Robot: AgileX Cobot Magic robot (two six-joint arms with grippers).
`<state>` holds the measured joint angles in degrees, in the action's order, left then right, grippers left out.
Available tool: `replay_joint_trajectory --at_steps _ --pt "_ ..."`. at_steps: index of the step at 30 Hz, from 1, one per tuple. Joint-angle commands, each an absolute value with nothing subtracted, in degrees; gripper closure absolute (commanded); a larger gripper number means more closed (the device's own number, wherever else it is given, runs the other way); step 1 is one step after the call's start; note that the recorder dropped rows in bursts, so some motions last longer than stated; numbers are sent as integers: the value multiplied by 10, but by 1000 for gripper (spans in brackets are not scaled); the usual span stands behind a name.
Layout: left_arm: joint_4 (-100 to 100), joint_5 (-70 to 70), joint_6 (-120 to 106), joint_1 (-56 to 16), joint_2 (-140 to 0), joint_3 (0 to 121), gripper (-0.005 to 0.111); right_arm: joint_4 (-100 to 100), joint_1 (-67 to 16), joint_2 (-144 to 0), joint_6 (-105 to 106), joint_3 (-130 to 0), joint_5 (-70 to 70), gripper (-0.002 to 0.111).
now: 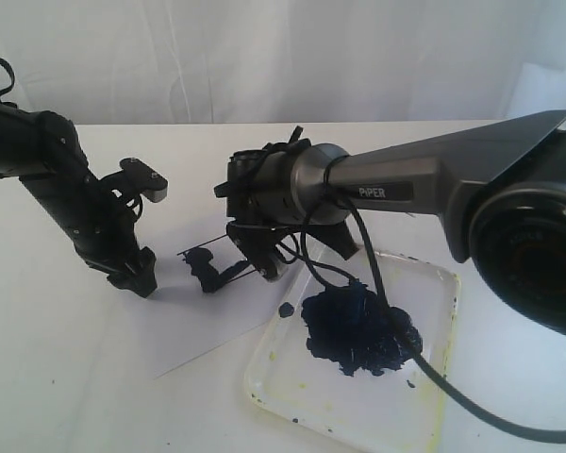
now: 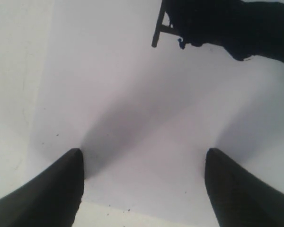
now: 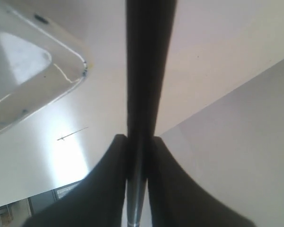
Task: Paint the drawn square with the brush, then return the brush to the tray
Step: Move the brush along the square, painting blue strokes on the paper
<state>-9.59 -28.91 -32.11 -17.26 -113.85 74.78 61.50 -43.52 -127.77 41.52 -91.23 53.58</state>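
Observation:
The drawn square (image 1: 200,265) on the white paper sheet (image 1: 203,326) is partly filled with dark blue-black paint. My right gripper (image 1: 261,260) is shut on the brush (image 1: 234,275), whose tip rests at the square's near edge. In the right wrist view the brush shaft (image 3: 149,71) runs out between the closed fingers of the right gripper (image 3: 138,139). The tray (image 1: 283,373) with its large paint blob (image 1: 358,330) lies to the right of the paper. My left gripper (image 1: 137,276) stands open, tips down on the paper's left part (image 2: 142,161).
The right arm's black cable (image 1: 406,344) hangs over the tray. A tray corner (image 3: 61,52) shows in the right wrist view. The right gripper's dark bulk (image 2: 227,23) looms beyond the left gripper's fingers. White table surrounds the paper.

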Motion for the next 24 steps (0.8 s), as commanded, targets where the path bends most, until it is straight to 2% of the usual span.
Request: replay_joint_trajectory --at_steps 1,24 --pt "-96 -286 -319 -174 -1144 740 33 613 -435 -1270 429 -913 543 108" --pt "-96 -285 -319 -174 -1144 740 33 625 -433 -1270 356 -913 615 108"
